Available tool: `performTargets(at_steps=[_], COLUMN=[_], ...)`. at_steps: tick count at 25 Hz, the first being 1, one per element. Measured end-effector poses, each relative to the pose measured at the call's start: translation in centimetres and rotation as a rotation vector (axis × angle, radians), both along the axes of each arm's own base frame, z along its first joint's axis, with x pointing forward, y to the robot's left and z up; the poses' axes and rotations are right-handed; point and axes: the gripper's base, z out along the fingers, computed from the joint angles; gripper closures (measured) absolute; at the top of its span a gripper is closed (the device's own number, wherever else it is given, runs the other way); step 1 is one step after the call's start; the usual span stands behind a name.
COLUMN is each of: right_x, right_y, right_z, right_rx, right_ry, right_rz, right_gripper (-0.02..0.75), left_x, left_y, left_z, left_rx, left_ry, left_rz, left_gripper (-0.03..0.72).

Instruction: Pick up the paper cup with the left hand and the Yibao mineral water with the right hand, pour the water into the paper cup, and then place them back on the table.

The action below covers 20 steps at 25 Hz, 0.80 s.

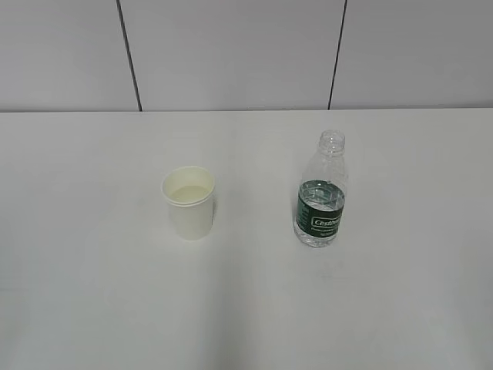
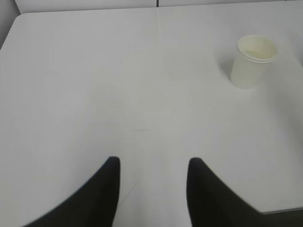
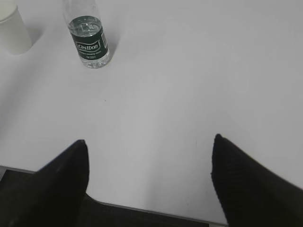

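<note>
The cup (image 1: 188, 203) stands upright on the table (image 1: 92, 308), left of centre in the exterior view, with the bottle (image 1: 321, 193) upright well to its right; the two do not touch. Neither arm appears in that view. The cup holds something pale at the bottom, but whether that is water or only the cup's base is hard to tell. The bottle has no cap, and clear water (image 1: 320, 196) fills it roughly up to the top of the green label; the white lettering on the label is too small to read surely there. In the left wrist view only the two black fingertips of the left hand (image 2: 154, 165) show, the rest being cut off by the lower edge; they stand moderately apart over bare table with nothing between them, the cup far ahead toward the upper right. In the right wrist view the right hand (image 3: 149, 144) is likewise cropped to two finger ends, spread wide and empty near the table's front edge, with the bottle far ahead at the upper left and the cup beside it clipped by the corner.
</note>
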Motion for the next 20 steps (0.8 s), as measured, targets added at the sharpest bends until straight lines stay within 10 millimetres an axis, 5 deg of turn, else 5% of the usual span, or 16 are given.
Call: performTargets(at_steps=[20], right_x=[-0.02], right_y=[0.14], right_z=[-0.03], right_rx=[-0.001], right_ry=[0.000], right_rz=[-0.122], right_gripper=[0.146], left_x=[0.00], left_y=[0.00], left_z=[0.00], left_rx=[0.000], left_ry=[0.000], left_rz=[0.000], left_gripper=[0.360])
